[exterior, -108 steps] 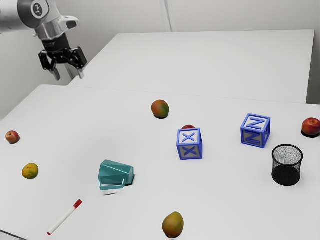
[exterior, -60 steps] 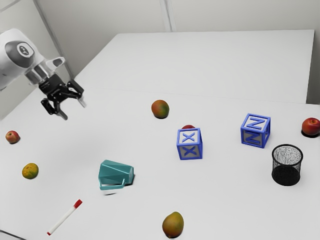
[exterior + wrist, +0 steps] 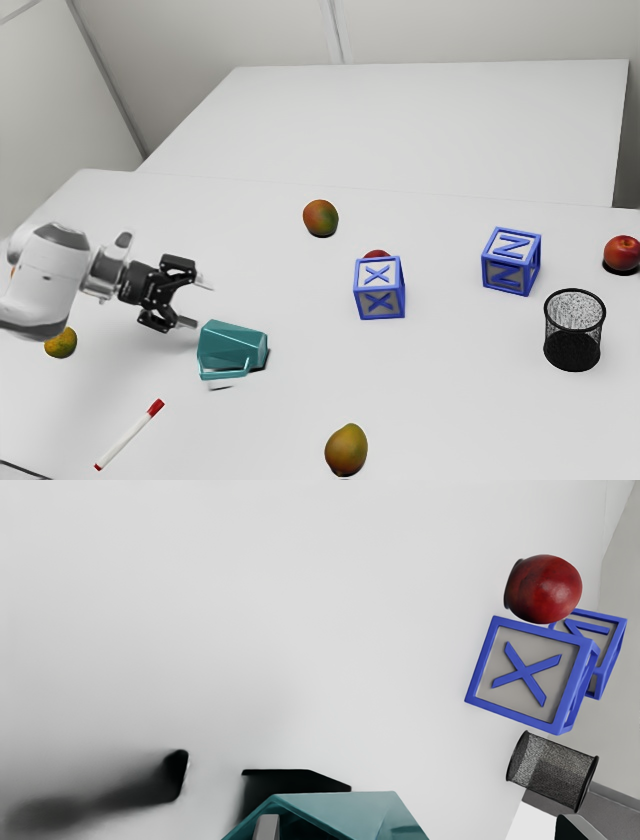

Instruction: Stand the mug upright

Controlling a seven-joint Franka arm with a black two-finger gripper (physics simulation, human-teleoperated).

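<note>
In the exterior view my gripper (image 3: pixel 200 305) is low over the table, its fingers spread apart and pointing to the exterior view's right. The teal mug (image 3: pixel 232 346) lies on its side just beyond the fingertips, its handle toward the camera. In the wrist view the gripper (image 3: pixel 417 827) has its two fingertips far apart at the bottom edge. Part of the mug (image 3: pixel 350 807) shows there, its open mouth facing my hand, with one fingertip in front of the mouth. Nothing is held.
Beyond the mug stand an X block (image 3: pixel 380 288), a red fruit (image 3: pixel 545 589) beside it, an N block (image 3: pixel 511 261) and a black mesh cup (image 3: pixel 574 330). A marker (image 3: pixel 130 435) and a mango (image 3: pixel 346 449) lie nearer the exterior camera; another mango (image 3: pixel 320 218) lies farther off.
My arm has come down from high above the table to beside the mug, and the hand has tilted from pointing down to pointing nearly sideways. The mug has not moved.
</note>
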